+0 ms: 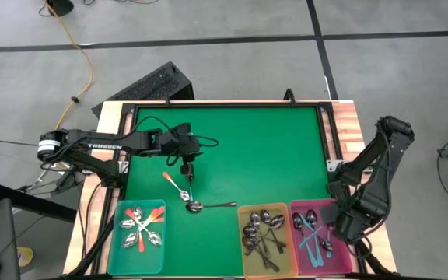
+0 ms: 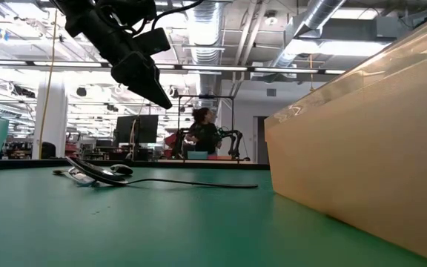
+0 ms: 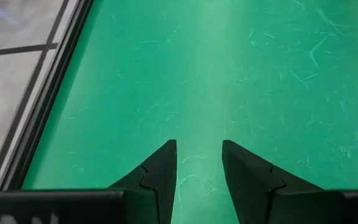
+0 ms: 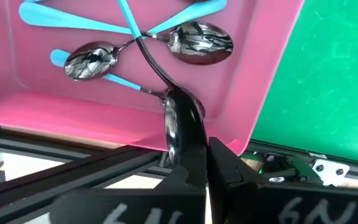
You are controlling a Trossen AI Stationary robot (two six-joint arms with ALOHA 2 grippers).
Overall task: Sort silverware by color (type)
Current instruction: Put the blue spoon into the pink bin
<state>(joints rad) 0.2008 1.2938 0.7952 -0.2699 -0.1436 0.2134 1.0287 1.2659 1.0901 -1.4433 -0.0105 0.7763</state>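
Three spoons lie on the green mat: an orange-handled one [image 1: 173, 183], a dark-handled one [image 1: 211, 206] and a light-blue-handled one, their bowls close together [image 2: 98, 173]. My left gripper [image 1: 187, 174] hovers open above them, with only bare mat between its fingers [image 3: 197, 144]. My right gripper [image 1: 341, 225] points down over the pink bin [image 1: 341, 208], shut on a light-blue-handled spoon [image 4: 143, 53]. More blue-handled spoons [image 4: 89, 59] lie in that bin. The teal bin [image 1: 115, 257] holds orange-handled spoons [image 1: 140, 230]. The yellow bin [image 1: 242, 257] holds dark spoons [image 1: 261, 232]. My right gripper pinches the shiny bowl [image 4: 178, 121] of the light-blue-handled spoon between its two fingers, coming from above and pointing down. The bowl stands on edge in the hold. The dark neck and blue handle [image 4: 125, 17] reach down among the spoons in the pink bin.
A black frame [image 1: 224, 103] borders the mat, with wooden table edges [image 1: 348, 124] outside it. The three bins stand in a row along the near edge, the yellow one [image 2: 362, 133] close to the low camera. Bare mat [image 1: 263, 155] stretches across the middle and far side.
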